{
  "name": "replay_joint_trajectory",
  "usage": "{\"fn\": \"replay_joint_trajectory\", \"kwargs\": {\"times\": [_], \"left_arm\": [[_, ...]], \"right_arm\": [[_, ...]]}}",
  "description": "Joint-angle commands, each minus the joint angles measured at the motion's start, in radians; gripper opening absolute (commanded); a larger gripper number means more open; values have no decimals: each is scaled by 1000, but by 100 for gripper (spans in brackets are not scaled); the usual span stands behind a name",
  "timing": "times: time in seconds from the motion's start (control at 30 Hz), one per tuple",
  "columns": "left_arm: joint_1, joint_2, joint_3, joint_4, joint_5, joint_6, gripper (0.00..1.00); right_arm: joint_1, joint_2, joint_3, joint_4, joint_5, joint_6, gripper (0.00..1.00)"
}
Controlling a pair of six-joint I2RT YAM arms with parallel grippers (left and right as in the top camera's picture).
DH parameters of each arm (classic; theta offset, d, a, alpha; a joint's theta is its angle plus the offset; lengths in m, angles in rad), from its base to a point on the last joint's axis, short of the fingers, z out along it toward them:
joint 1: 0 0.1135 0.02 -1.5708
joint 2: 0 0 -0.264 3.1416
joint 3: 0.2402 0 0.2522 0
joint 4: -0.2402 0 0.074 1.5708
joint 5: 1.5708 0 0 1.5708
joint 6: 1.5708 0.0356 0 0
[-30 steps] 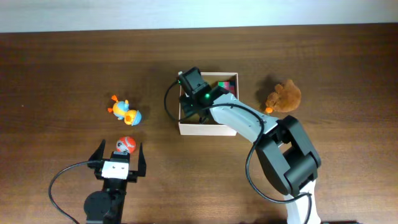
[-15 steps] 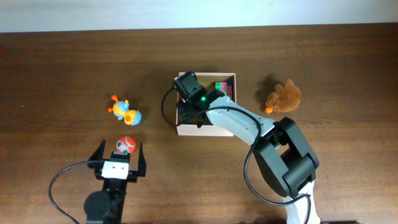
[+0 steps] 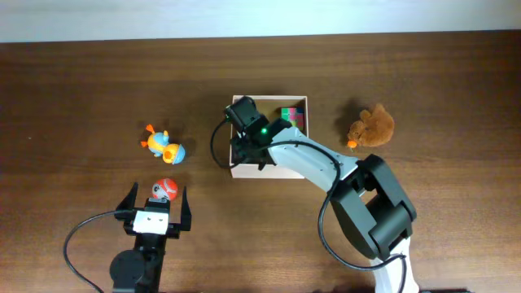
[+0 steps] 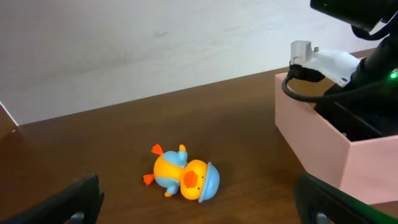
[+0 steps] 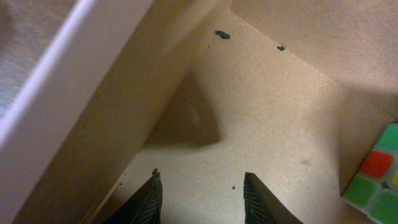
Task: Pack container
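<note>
Dark wood table, pale wall behind. Container mid-table. Right gripper down inside its left corner, fingers partly apart, nothing between them. Colour cube in container's back right corner. Brown plush just right of container. Duck toy well left. Left gripper near front edge, spread wide, red-white ball on the table below its raised, empty tips, ungripped.
</note>
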Motion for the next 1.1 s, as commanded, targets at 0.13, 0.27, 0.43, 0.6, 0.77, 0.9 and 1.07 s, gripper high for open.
{"fn": "replay_joint_trajectory", "kwargs": {"times": [0.13,0.27,0.43,0.6,0.77,0.9,1.07], "left_arm": [[4,-9,-5,-2,7,13,99],[4,-9,-5,-2,7,13,99],[4,-9,-5,-2,7,13,99],[4,-9,-5,-2,7,13,99],[4,-9,-5,-2,7,13,99],[4,-9,-5,-2,7,13,99],[4,-9,-5,-2,7,13,99]], "right_arm": [[40,18,-7,-14,-22,-49,39],[40,18,-7,-25,-21,-60,41],[27,18,7,-24,-10,-71,44],[3,18,75,-61,13,-71,44],[-13,18,195,-122,48,-91,48],[-30,18,292,-190,82,-93,61],[-57,18,464,-369,93,-93,88]]}}
